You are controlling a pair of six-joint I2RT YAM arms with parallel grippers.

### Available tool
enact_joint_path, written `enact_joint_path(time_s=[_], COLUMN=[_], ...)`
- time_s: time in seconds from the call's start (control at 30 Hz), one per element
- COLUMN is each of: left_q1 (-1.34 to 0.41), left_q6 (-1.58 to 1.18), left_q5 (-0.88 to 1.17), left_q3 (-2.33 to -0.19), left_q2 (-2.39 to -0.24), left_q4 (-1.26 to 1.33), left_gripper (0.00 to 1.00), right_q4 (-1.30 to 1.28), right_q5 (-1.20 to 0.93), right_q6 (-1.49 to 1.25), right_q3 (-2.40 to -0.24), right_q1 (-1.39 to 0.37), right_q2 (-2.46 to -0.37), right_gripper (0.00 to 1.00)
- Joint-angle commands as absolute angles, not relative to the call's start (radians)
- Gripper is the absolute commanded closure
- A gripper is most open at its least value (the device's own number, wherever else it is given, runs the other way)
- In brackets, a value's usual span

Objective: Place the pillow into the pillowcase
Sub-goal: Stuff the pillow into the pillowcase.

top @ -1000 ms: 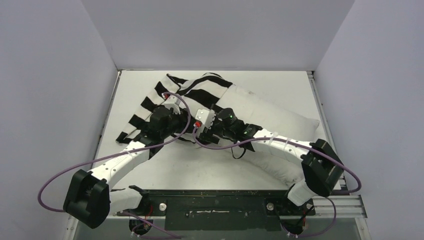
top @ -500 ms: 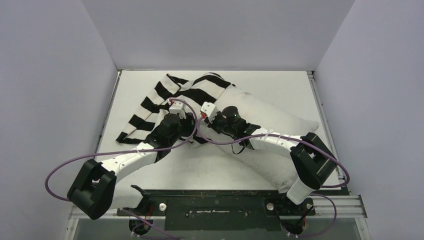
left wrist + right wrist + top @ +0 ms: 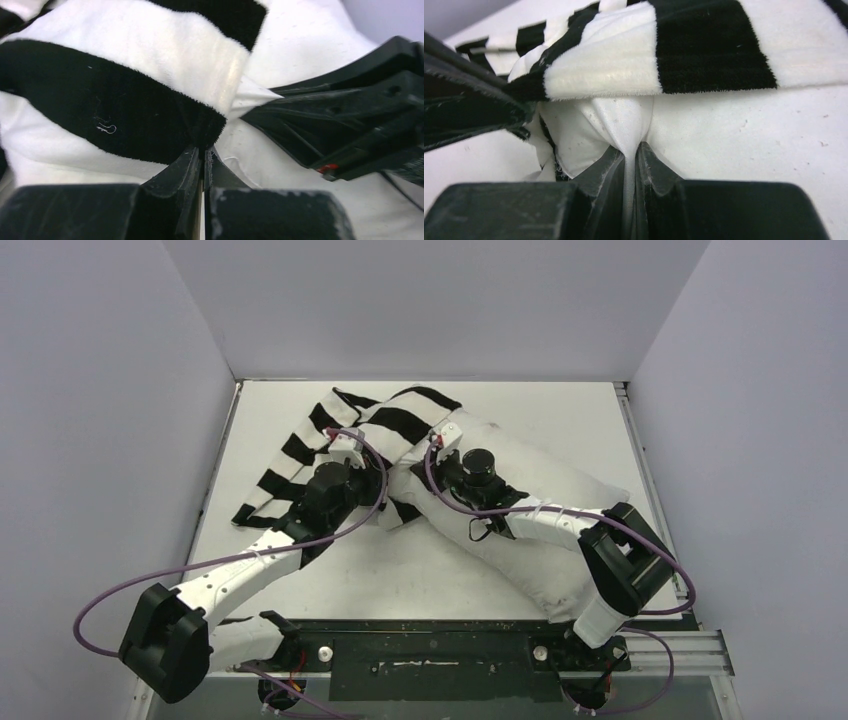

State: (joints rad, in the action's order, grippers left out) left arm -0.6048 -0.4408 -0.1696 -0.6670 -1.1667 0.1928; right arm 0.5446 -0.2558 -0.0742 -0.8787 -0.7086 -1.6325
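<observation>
Pillow: lies flat on the tabletop. Its long axis runs on a slant, with one end far from the arms and the other end close to the right arm's base.
Pillowcase: a loose, rumpled heap of stripes to the left of the pillow's far end. Its hem laps over only that end, and the rest of the pillow is bare.
Left fingers: closed tight on a black stripe at the pillowcase's edge, just left of the pillow's far end.
Right fingers: closed on a fold of white cloth right under the striped hem, at the pillow's far end. The fold looks like the pillow's own cover, though a lining of the case cannot be ruled out.
Spacing of the two grips: side by side and almost touching, both at the pillow's far end.
Key relation: almost the whole pillow stretches from both sets of fingers toward its near end, along the long axis. The case's mouth faces down that same line.
Nearer arm: both reach the far end, while the right forearm lies over the pillow's length and the left arm stands off its left side.
Step in hand, as I judge it: the sleeve has only started on, and the hem must travel down the long axis.
Risk: a hem held at one point may bunch up instead of sliding.
</observation>
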Motion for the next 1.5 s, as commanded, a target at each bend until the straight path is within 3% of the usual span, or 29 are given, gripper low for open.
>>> enact_joint_path(time_s=[0.0, 0.47, 0.7, 0.83, 0.93, 1.2, 1.47], left_q1=[-0.631, -0.834, -0.834, -0.806, -0.802, -0.794, -0.790], left_q6=[-0.537, -0.691, -0.627, -0.578, -0.548, -0.520, -0.496], left_q5=[-0.077, -0.048, -0.182, -0.237, -0.257, -0.339, -0.341], left_q3=[-0.748, -0.745, -0.747, -0.778, -0.789, -0.716, -0.685], left_q2=[-1.113, -1.117, -1.079, -1.010, -0.974, -0.959, -1.054], left_q4=[0.233, 0.347, 0.207, 0.098, 0.034, 0.018, 0.223], left_gripper=[1.00, 1.00, 1.00, 0.61, 0.45, 0.30, 0.28], right_q4=[0.809, 1.001, 1.076, 1.090, 1.107, 1.113, 1.109], right_q5=[-0.191, 0.093, 0.047, 0.030, 0.020, 0.019, 0.063], right_q6=[-0.275, -0.669, -0.747, -0.754, -0.784, -0.856, -0.925], right_q3=[-0.900, -0.918, -0.876, -0.845, -0.836, -0.839, -0.882], right_q1=[-0.707, -0.696, -0.676, -0.667, -0.648, -0.611, -0.598], right_q2=[-1.628, -1.703, -1.656, -1.582, -1.540, -1.446, -1.419], right_gripper=[1.00, 1.00, 1.00, 1.00, 1.00, 1.00, 1.00])
